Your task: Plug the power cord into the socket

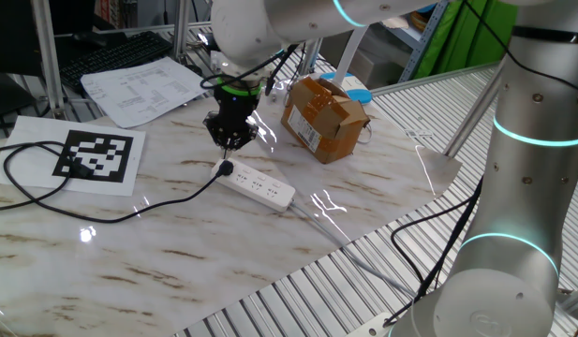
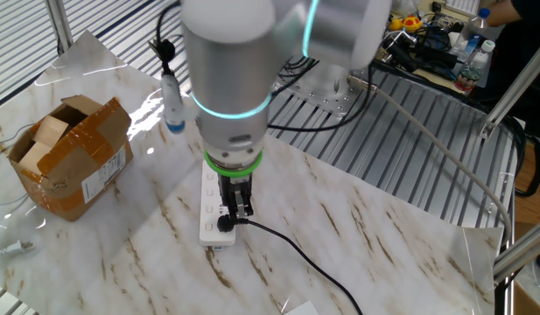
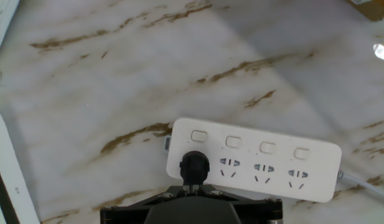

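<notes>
marble table (image 1: 176, 253): plug (image 3: 195, 166) sits in the strip's (image 3: 316, 163) left end outlet, directly under the closed gripper (image 1: 230, 142).

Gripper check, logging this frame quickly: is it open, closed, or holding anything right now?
Gripper: above the plug, which sits in the end outlet of the power strip; closed, holding nothing.

Glossy marble table (image 1: 176, 271); metal shelving (image 1: 401, 42)
</notes>
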Controlling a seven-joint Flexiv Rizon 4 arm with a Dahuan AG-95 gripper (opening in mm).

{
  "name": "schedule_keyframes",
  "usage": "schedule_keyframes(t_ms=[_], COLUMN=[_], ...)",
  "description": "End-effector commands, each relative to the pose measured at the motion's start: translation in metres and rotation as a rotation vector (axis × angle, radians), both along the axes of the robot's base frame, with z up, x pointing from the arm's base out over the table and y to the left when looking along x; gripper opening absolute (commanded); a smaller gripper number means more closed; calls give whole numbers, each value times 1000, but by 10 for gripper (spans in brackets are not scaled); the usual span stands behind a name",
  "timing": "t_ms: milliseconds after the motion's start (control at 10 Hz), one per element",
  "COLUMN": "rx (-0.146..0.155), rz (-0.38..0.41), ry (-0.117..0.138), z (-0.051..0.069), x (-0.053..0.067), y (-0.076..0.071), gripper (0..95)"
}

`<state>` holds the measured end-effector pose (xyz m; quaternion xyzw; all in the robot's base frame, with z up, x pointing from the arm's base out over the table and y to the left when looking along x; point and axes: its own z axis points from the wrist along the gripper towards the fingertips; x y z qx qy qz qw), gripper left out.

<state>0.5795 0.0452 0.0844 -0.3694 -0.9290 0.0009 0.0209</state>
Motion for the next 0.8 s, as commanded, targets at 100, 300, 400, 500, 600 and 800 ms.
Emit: schedule_keyframes(t_ms=[100,300,400,500,600,800], rx=[7,10,9,9,10,18], rz=[13,13,19,25,28,25], ry=[-7,-9,-9,-11,-14,-20], z=[-6,-8,-10,-13,-15,-19], x=[-3,-3,-3,-4,-5,-3], y=[-4,-5,-6,-7,-9,-11], gripper=[0,0,0,0,0,0])
